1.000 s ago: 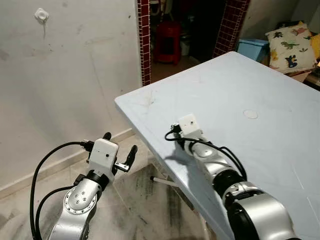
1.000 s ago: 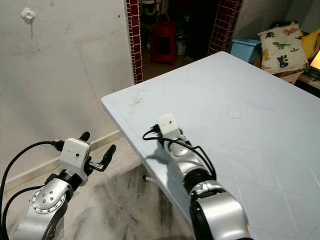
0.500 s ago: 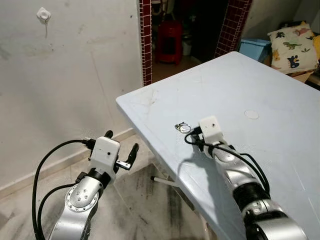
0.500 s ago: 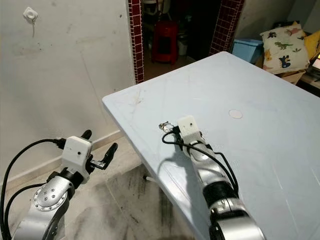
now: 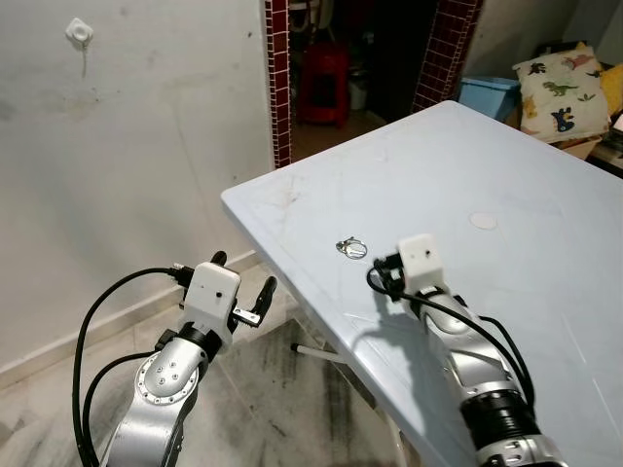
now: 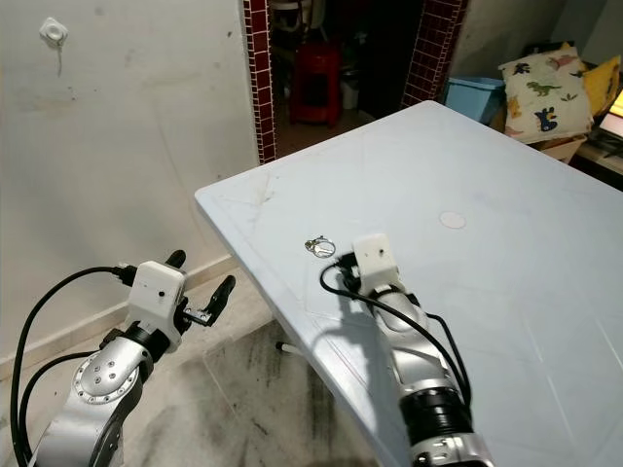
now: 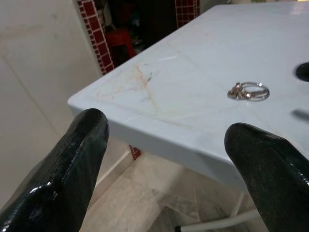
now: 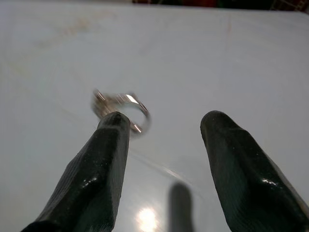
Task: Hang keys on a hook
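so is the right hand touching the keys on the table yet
Apart. The left eye view shows bare table between the keys and the right hand, which is open.

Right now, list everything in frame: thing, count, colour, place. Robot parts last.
keys: 1 small ring, silver, lying on the table near its front-left corner
table: 1, pale blue, ahead and right
hook: 1, white, high on the wall at left
wall: 1, off-white, left
stool: 1, red, in the dark doorway
bin: 1, light blue, behind the table
pillow: 1, dinosaur print, far right
left gripper: open, beside the table's corner
right gripper: open, just short of the keys
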You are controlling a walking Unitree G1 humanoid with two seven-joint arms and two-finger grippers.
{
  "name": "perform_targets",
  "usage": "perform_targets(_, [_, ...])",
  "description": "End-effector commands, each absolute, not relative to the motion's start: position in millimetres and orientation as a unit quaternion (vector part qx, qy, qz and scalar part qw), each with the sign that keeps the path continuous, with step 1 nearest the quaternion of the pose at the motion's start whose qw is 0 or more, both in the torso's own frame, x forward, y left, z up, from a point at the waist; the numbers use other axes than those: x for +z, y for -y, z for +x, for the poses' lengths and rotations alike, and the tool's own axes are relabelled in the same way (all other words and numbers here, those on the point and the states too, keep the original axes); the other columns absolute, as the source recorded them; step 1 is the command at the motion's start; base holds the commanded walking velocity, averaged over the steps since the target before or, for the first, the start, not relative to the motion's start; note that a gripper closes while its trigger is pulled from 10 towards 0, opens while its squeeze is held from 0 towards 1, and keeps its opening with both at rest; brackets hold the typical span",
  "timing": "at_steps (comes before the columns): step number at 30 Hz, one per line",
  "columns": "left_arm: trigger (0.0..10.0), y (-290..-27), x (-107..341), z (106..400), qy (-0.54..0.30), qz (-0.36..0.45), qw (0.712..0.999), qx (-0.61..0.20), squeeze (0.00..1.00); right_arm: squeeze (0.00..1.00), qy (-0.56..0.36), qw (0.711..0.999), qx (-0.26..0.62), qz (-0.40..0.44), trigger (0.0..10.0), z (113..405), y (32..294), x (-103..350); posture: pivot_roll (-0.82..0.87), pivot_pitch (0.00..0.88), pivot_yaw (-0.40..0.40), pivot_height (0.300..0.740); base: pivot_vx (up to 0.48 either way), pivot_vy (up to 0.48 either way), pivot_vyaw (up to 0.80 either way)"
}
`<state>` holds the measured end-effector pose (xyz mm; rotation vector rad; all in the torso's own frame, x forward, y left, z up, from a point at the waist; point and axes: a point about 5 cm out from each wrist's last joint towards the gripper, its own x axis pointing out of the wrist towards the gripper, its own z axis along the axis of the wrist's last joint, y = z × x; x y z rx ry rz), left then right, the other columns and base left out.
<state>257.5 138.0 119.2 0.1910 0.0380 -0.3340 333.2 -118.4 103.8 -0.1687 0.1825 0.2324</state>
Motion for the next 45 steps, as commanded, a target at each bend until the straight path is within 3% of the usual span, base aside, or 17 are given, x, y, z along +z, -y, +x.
perform_targets(1, [10.0,-139.5,120.5,257.4,-0.016,0.094,0.981,-0.17,0.0,0.0,-0.076,0.988,0.111,-0.08,10.0,337.8,116.5,111.3,0.09,0.0,0.008,0.74,0.0,0.0,0.0])
perform_targets(4, [10.0,-140.7,120.8,256.6,-0.015,0.093,0.981,-0.169,0.0,0.0,-0.072,0.988,0.115,-0.074,10.0,340.2,109.1,113.1,0.1,0.0,0.007,0.74,0.0,0.0,0.0])
perform_targets(8, [10.0,-140.1,123.2,252.6,-0.012,0.092,0.982,-0.167,0.0,0.0,-0.058,0.986,0.147,-0.052,10.0,351.9,76.2,117.1,0.15,0.0,0.006,0.74,0.0,0.0,0.0])
perform_targets(17, [10.0,-148.2,125.4,245.8,-0.016,0.101,0.982,-0.16,0.0,0.0,-0.11,0.978,0.161,-0.072,10.0,355.4,47.9,97.7,0.19,0.0,-0.003,0.74,0.0,0.0,0.0])
perform_targets(25, [10.0,-148.3,124.9,242.4,-0.019,0.101,0.982,-0.158,0.0,0.0,-0.144,0.973,0.13,-0.124,10.0,356.9,54.8,85.5,0.19,0.0,-0.003,0.74,0.0,0.0,0.0])
perform_targets(45, [10.0,-146.2,125.2,242.0,-0.023,0.099,0.982,-0.16,0.0,0.0,-0.138,0.978,0.089,-0.128,10.0,359.5,63.0,83.1,0.19,0.0,-0.001,0.74,0.0,0.0,0.0])
